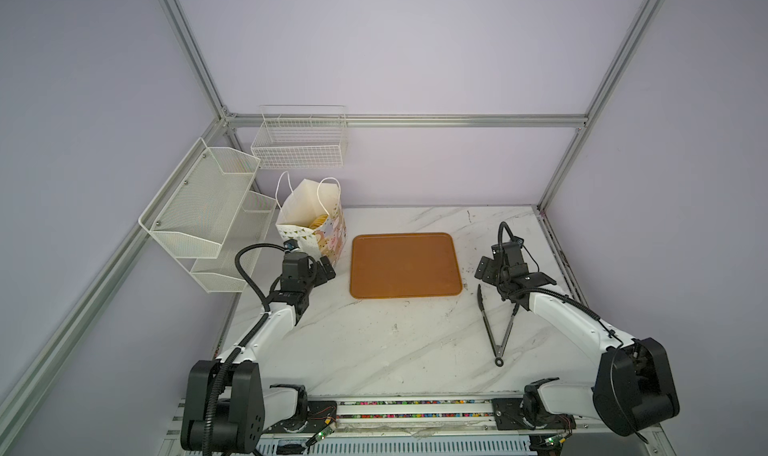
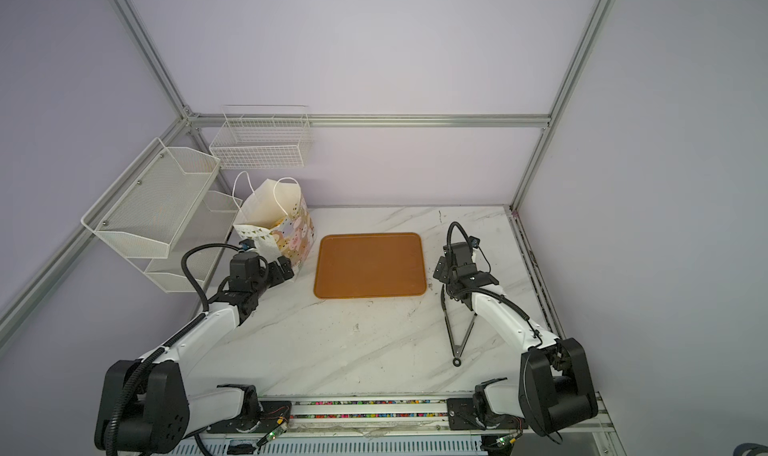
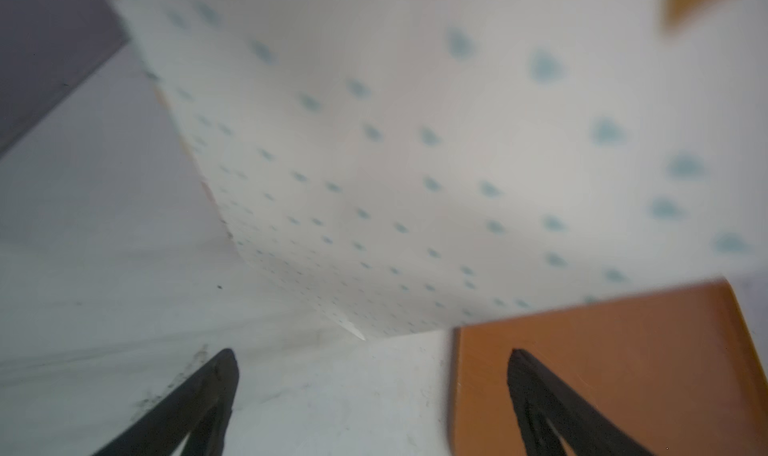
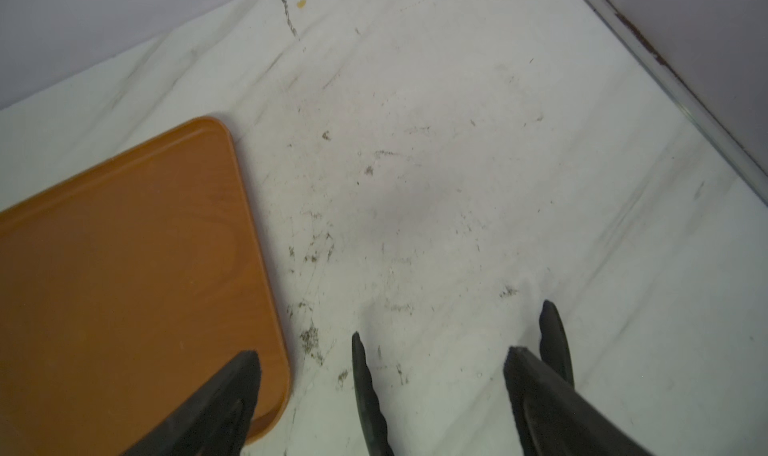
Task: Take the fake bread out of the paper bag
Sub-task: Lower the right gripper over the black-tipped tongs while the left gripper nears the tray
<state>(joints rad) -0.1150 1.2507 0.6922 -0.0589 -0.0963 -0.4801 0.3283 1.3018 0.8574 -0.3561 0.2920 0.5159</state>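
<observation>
Left of the tray (image 1: 405, 266), just beside its left edge, the paper bag (image 1: 309, 225) stands upright on the desk (image 1: 374, 350) with its mouth open upward. One ridged golden piece of the fake bread (image 1: 319, 221) shows deep inside; any other pieces are hidden by the bag's walls. The left pincer (image 3: 372, 362) sits low at the bag's near corner on the tray's side, jaws spread wide with nothing between them.

Right of the tray lie black tongs (image 1: 496, 329), their tips pointing away from the robot. The right pincer (image 4: 382, 354) hangs over those tips, released, with one tong arm between its fingers but not clasped.

The bread lies above and beyond the left pincer, behind paper. The left arm is clearly the nearer one, but the way in is probably from the top, down the bag's upright axis.
</observation>
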